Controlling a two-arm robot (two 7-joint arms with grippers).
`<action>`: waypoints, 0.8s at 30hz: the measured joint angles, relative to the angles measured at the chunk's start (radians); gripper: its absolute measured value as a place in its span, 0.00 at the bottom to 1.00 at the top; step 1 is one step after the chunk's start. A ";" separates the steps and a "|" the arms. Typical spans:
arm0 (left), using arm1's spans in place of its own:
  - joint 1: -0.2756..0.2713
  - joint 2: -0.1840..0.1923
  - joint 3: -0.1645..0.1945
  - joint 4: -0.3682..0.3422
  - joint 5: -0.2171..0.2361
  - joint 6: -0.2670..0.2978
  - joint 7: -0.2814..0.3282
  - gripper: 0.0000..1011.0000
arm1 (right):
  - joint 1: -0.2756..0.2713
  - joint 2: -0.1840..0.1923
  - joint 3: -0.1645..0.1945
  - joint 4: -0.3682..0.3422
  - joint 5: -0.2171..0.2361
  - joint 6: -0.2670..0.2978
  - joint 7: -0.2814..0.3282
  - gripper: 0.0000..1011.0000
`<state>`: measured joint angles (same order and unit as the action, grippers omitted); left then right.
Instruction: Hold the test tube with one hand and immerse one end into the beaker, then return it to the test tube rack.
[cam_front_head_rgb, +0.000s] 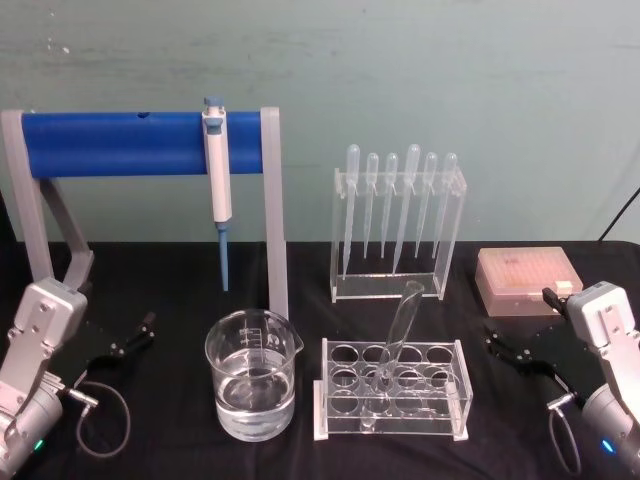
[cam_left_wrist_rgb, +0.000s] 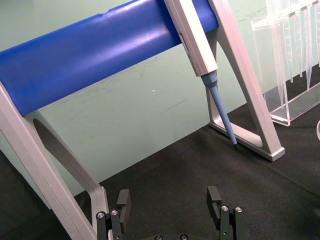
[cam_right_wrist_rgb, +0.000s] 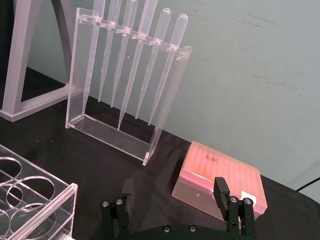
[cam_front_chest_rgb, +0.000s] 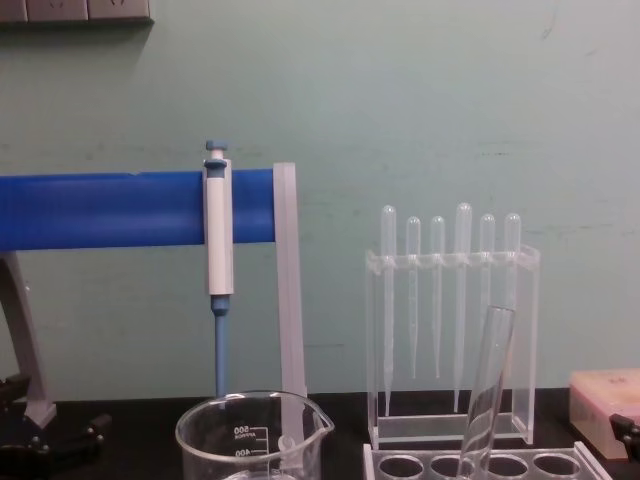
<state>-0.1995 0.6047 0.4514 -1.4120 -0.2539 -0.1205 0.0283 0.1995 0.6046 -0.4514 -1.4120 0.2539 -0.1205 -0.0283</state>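
The left gripper (cam_front_head_rgb: 138, 333) rests low on the black table cover (cam_front_head_rgb: 160, 440) at the robot's left, its two fingers (cam_left_wrist_rgb: 123, 201) spread wide with nothing between them. The right gripper (cam_front_head_rgb: 505, 345) mirrors it at the robot's right, also spread and holding nothing (its wrist view shows both fingers (cam_right_wrist_rgb: 221, 189) well apart). Both sit well clear of the glassware.

Between the arms, left of centre, stands the beaker (cam_front_head_rgb: 215, 365), partly filled with clear liquid, its spout and white graduation marks showing in the chest view (cam_front_chest_rgb: 250, 435). Just beside it on the robot's right is the clear test tube rack (cam_front_head_rgb: 460, 390), and the test tube (cam_front_head_rgb: 400, 325) stands in it, in a hole near the rack's middle, tilted so its open rim leans back and to the right.

Behind the beaker, a white-and-blue pipettor (cam_front_head_rgb: 218, 180) hangs from the blue bar of a grey-legged stand (cam_front_head_rgb: 120, 143). Behind the tube rack a clear acrylic holder (cam_front_head_rgb: 345, 230) carries six plastic pipettes (cam_front_head_rgb: 412, 190). A pink tip box (cam_front_head_rgb: 527, 280) lies near the right gripper.
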 joint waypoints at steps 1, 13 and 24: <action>0.000 0.000 0.000 0.000 0.000 0.000 0.000 0.99 | 0.000 0.000 0.000 0.000 0.000 0.000 0.000 0.99; 0.000 0.000 0.000 0.000 0.000 0.000 0.000 0.99 | -0.042 0.040 0.055 -0.097 0.015 -0.018 0.047 0.99; 0.000 0.000 0.000 0.000 0.000 0.000 0.000 0.99 | -0.162 0.099 0.151 -0.190 0.201 -0.066 0.213 0.99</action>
<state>-0.1995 0.6047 0.4514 -1.4120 -0.2539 -0.1205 0.0283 0.0375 0.7037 -0.3007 -1.6024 0.4550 -0.1864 0.1846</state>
